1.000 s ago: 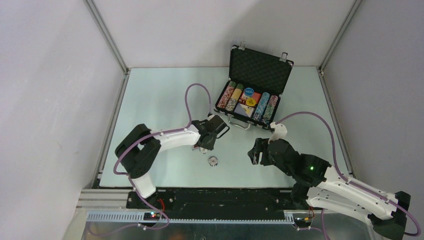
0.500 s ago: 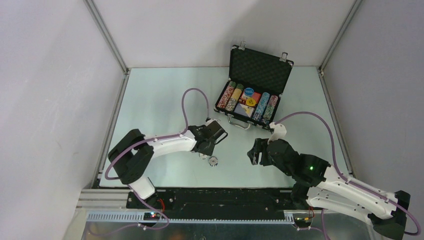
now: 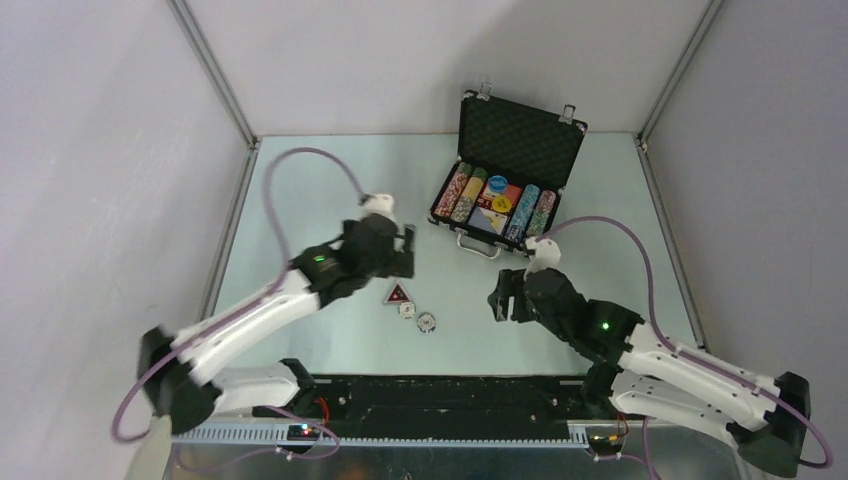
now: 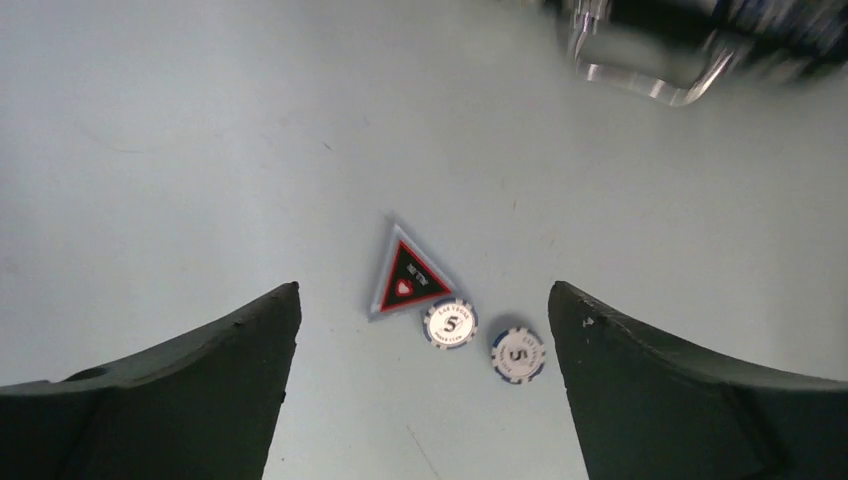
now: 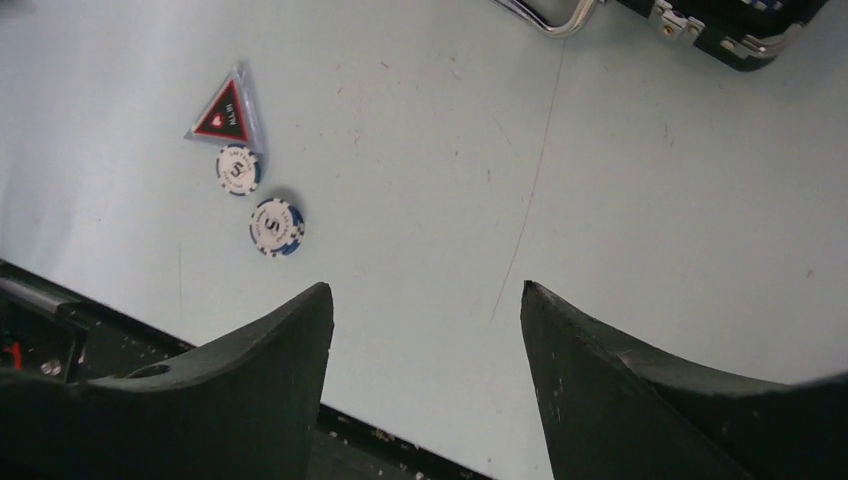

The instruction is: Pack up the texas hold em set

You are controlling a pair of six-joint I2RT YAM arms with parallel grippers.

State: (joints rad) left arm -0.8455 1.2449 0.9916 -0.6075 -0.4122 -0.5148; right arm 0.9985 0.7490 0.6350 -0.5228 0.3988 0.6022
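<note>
While the black briefcase (image 3: 520,135) lies open towards the far right of the table (image 3: 310,200), its lid upright and its silver handle (image 3: 478,244) facing the arms, three pieces of the set lie loose on the table surface nearer the arm bases. The tray of the case holds rows of stacked chips (image 3: 452,192) at either side, with a blue disc (image 3: 498,184) and a yellow disc (image 3: 502,204) between them. The loose pieces are a dark triangular piece (image 4: 407,275) with a red border, a white chip marked 5 (image 4: 449,324) touching or just beside its lower corner, and a second chip marked 5 (image 4: 518,354) just beside the first. The left gripper (image 3: 404,252) is moving quickly up and away from these pieces with its fingers spread wide and nothing between them; in the left wrist view all three pieces show in the gap, untouched. The right gripper (image 3: 500,298), to the right of the pieces and near the case handle, likewise has its fingers parted and holds nothing.
</note>
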